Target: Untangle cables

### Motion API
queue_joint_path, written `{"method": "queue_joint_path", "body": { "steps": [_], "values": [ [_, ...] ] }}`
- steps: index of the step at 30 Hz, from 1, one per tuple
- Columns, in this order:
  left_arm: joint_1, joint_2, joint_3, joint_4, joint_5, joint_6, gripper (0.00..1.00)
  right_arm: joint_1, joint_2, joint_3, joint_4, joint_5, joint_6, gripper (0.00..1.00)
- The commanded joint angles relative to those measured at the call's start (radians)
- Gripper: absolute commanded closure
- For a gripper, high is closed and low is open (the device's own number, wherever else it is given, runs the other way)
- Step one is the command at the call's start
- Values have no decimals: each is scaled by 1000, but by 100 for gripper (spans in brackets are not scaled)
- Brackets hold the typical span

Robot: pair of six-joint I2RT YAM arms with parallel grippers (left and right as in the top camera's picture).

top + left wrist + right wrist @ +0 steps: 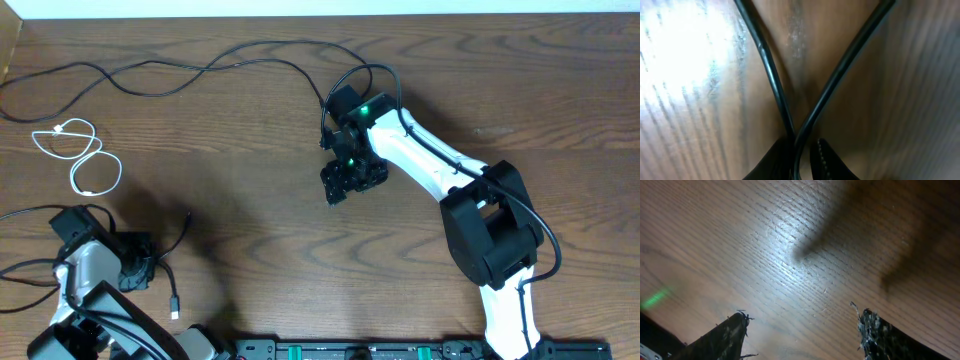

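The left claw [799,154] pinches a glossy thin black cable [769,75]; right claw [802,330] gapes over grained wood table [790,240].

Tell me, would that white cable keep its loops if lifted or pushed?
Probably floppy: the white cable lies in loose, uneven loops, so it would likely sag and uncoil when lifted. It looks thin, so likely very light. Pushed, it would probably slide and bunch on the table rather than roll.

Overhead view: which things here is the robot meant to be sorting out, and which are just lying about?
Part of the job: upper black cable, lower black cable, white cable.
Not part of it: table, arms' own thick wiring, rail along the near edge.
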Motion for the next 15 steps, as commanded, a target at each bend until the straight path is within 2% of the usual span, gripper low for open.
{"method": "queue_joint_path", "body": {
  "steps": [1, 9, 15],
  "values": [
    [-10, 36, -34, 16, 12, -39, 81, 4, -8, -4, -1, -7, -10, 30],
    [-16, 36, -4, 39, 27, 16, 81, 4, -8, -4, 0, -7, -10, 30],
    [-54, 36, 58, -38, 18, 43, 79, 4, -8, -4, 0, -7, -10, 30]
  ]
}}
